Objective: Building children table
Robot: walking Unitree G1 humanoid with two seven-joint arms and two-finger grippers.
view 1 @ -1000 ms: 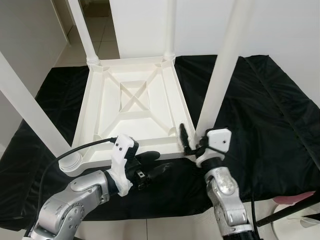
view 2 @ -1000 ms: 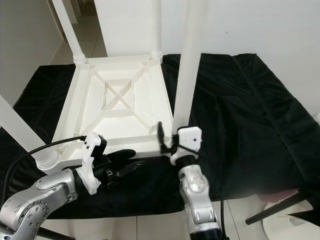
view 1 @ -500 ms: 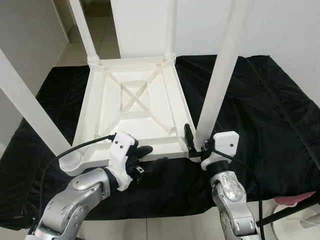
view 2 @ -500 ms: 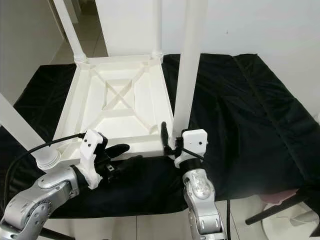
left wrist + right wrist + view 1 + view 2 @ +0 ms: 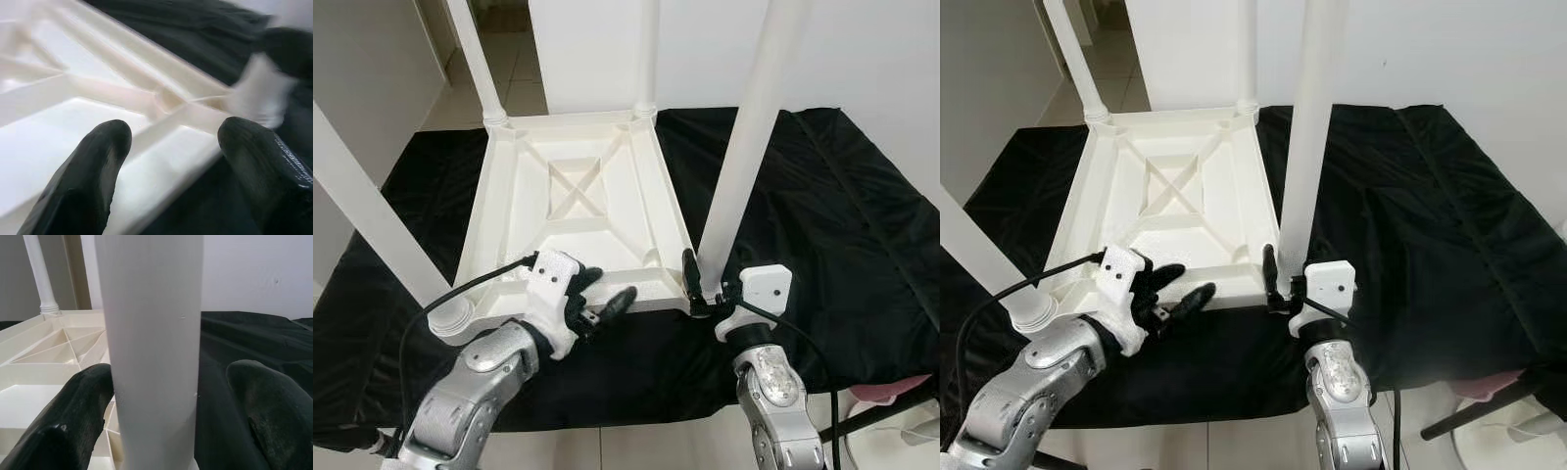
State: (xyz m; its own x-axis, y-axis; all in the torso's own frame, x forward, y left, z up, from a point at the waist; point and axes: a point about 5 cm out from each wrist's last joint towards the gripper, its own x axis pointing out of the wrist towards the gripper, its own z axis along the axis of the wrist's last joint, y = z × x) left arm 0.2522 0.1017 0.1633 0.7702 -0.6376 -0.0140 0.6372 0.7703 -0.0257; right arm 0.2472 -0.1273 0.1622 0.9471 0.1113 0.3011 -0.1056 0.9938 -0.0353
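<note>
The white plastic children's table (image 5: pixel 573 211) lay upside down on a black cloth (image 5: pixel 822 215) spread over the counter, its ribbed underside facing up and legs rising from its corners. The right gripper (image 5: pixel 702 287) stood at the foot of the near right leg (image 5: pixel 744 147), its fingers spread with the leg between them; in the right wrist view the leg sat against one finger (image 5: pixel 68 431) while a gap showed before the other, so it was straddled rather than clamped. The left gripper (image 5: pixel 602 297) hovered at the near edge of the table frame, just left of the right gripper, its fingers (image 5: pixel 93 166) apart with the rim under them and nothing held. The near left leg (image 5: pixel 372 211) rose beyond the left arm, and two far legs (image 5: pixel 475 59) stood at the back corners. The chief risk I judged was at the near right leg: if its socket joint was not yet fully seated, a sideways push from a half-closed gripper could tilt it or pop it out. A close on the smooth round leg might also slip. If the left gripper failed to steady the rim, the light frame could slide on the slick cloth and carry the socket away from the right gripper.
</note>
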